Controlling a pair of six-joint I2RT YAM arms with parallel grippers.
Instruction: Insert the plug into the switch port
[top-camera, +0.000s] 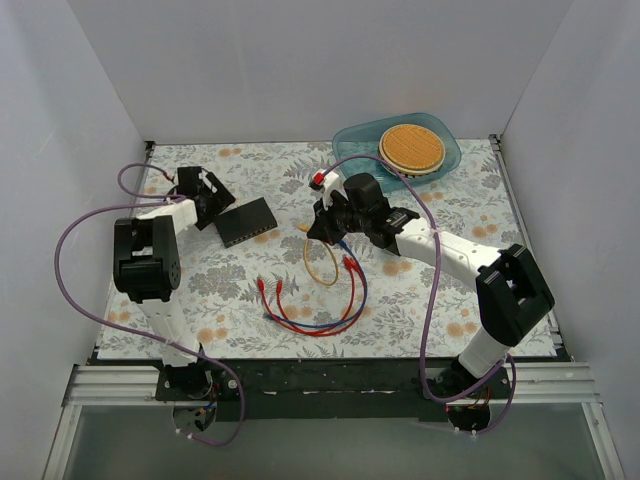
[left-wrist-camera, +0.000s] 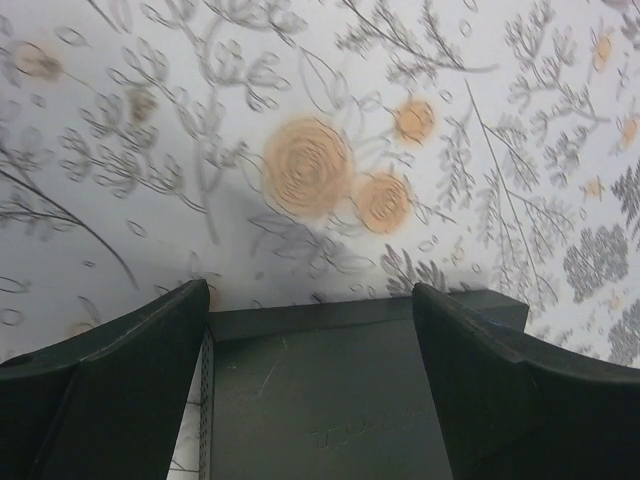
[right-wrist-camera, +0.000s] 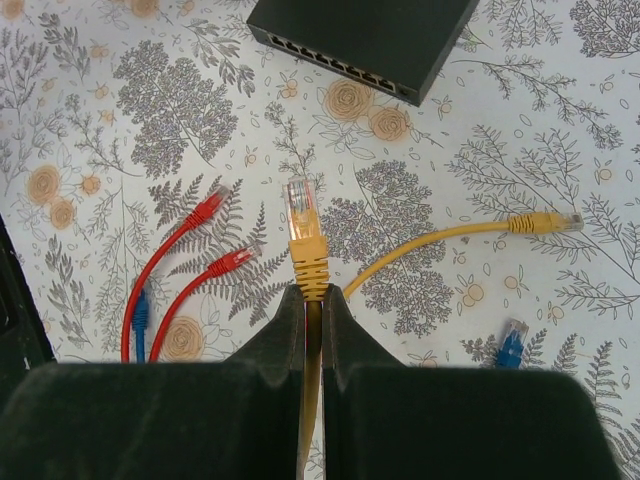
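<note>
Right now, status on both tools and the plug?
Right tool shut on yellow plug, aimed at switch ports, not in. Left tool open at switch. Nothing between; red cables aside.

Brightly, evenly lit, with soft faint shadows on the floral cloth (top-camera: 420, 290). Blurred in the left wrist view; crisp in the right, bar its near fingers (right-wrist-camera: 150, 420).

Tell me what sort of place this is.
Probably a robot test cell in a lab: white panel walls box in a floral-covered table, a network switch lies beside loose patch cables, and the right end effector pinches a yellow plug.
</note>
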